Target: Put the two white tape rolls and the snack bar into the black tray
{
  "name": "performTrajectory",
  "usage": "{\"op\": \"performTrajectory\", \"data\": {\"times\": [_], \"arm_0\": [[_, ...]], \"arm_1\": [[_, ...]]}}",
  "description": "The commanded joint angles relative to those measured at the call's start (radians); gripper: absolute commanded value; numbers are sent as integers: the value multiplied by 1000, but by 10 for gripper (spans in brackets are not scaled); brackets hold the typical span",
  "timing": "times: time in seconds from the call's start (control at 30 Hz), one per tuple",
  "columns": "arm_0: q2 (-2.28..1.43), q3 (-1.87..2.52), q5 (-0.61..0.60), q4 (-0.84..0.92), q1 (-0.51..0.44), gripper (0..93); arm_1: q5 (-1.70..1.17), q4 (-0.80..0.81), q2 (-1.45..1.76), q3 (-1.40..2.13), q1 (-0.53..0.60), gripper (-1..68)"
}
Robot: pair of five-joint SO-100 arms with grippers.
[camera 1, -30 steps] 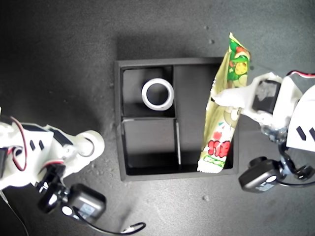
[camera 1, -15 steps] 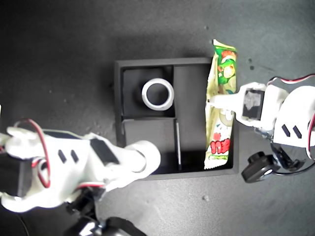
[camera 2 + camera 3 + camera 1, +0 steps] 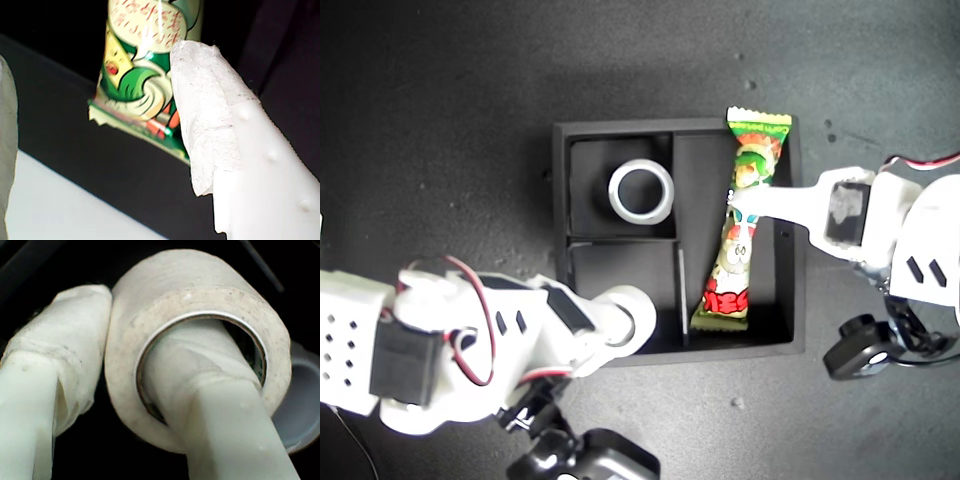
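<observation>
My second gripper (image 3: 122,375) is clamped on a white tape roll (image 3: 200,315): in the second wrist view one padded finger (image 3: 55,370) presses the roll's outer wall and the other passes through its hole. In the exterior view that roll is hidden; only the second arm (image 3: 520,340) shows, reaching from the exterior view's lower left, its rounded end over the near left corner of the black tray (image 3: 560,250). I cannot make out whether the held roll is inside the walls. A grey-white curved thing at the edge of the second wrist view, behind the roll, is cut off and unclear.

The other white tape roll (image 3: 641,190) lies flat, hole up, in the tray's far left compartment in the exterior view.

The snack bar (image 3: 740,215) lies in the tray's right-hand compartment in the exterior view. Its long axis runs far to near, tilted a little, with the far crimped end at or on the far wall and the near end leaning toward the inner divider. My first gripper (image 3: 738,200) comes in from the exterior view's right, its tip at the packet's middle. In the first wrist view one taped finger (image 3: 210,115) overlaps the wrapper, and the other jaw is mostly out of frame, so I cannot tell whether it grips.
</observation>
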State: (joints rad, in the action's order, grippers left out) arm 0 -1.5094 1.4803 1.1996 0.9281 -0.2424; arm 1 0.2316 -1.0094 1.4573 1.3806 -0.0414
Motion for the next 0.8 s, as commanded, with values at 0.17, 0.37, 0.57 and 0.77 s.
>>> {"op": "performTrajectory", "data": {"times": [0.17, 0.37, 0.57, 0.77], "arm_0": [[-14, 0, 34, -2, -35, 126], [-141, 107, 69, 78, -9, 17], [-436, 407, 80, 169, 58, 1], [-730, 742, 103, 158, 98, 1]], "arm_1": [[58, -212, 20, -282, -2, 186], [316, -324, 38, -336, -66, 71], [652, -385, 158, -268, -100, -2], [919, -453, 321, -106, -117, -4]]}}
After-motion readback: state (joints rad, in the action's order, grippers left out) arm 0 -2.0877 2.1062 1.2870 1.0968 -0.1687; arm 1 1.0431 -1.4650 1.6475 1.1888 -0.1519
